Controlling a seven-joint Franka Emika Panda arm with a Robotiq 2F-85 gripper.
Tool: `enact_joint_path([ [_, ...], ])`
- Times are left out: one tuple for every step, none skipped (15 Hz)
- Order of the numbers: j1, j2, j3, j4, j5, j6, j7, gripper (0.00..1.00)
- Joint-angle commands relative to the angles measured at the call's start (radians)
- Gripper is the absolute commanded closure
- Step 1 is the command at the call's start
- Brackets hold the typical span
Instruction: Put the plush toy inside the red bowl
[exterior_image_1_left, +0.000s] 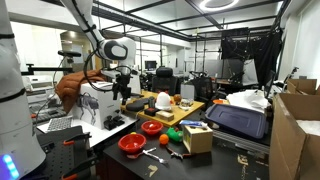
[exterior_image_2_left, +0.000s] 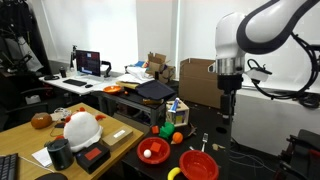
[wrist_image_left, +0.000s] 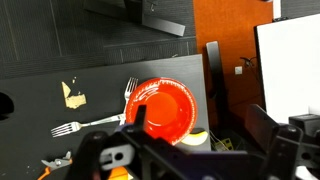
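The plush toy (exterior_image_1_left: 163, 101) is white with red-orange parts and lies on the wooden table top; it also shows in an exterior view (exterior_image_2_left: 82, 128). The large red bowl (exterior_image_1_left: 131, 144) stands empty on the black table, seen in both exterior views (exterior_image_2_left: 199, 165) and in the wrist view (wrist_image_left: 165, 108). My gripper (exterior_image_2_left: 228, 110) hangs well above the black table, off to the side of the bowl and far from the toy. In the wrist view its fingers (wrist_image_left: 200, 125) stand wide apart and hold nothing.
A smaller red bowl (exterior_image_2_left: 152, 150) holds a white ball. Two forks (wrist_image_left: 75, 127) lie by the large bowl. A green toy (exterior_image_2_left: 167, 129), a small cardboard box (exterior_image_1_left: 197, 137), a black case (exterior_image_1_left: 238, 120) and big cardboard boxes (exterior_image_1_left: 298, 130) stand around.
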Motion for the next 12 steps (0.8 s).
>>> enact_joint_path([
  [-0.01,0.174,0.014,0.062,0.027,0.152,-0.033,0.0],
  [-0.014,0.224,0.018,0.083,0.025,0.193,-0.028,0.0],
  [-0.017,0.276,0.022,0.109,0.023,0.23,-0.021,0.0],
  [-0.019,0.323,0.027,0.135,0.023,0.257,-0.017,0.0],
  [-0.018,0.375,0.032,0.17,0.016,0.287,-0.002,0.0],
  [-0.02,0.419,0.038,0.201,0.013,0.306,0.005,0.0],
  [-0.02,0.464,0.044,0.238,0.009,0.321,0.014,0.0],
  [-0.019,0.505,0.048,0.271,0.004,0.331,0.022,0.0],
  [-0.016,0.55,0.05,0.311,0.0,0.336,0.033,0.0],
  [-0.012,0.588,0.053,0.347,-0.002,0.338,0.041,0.0],
  [-0.007,0.624,0.055,0.382,-0.003,0.337,0.051,0.0],
  [-0.002,0.654,0.055,0.414,-0.006,0.339,0.062,0.0],
])
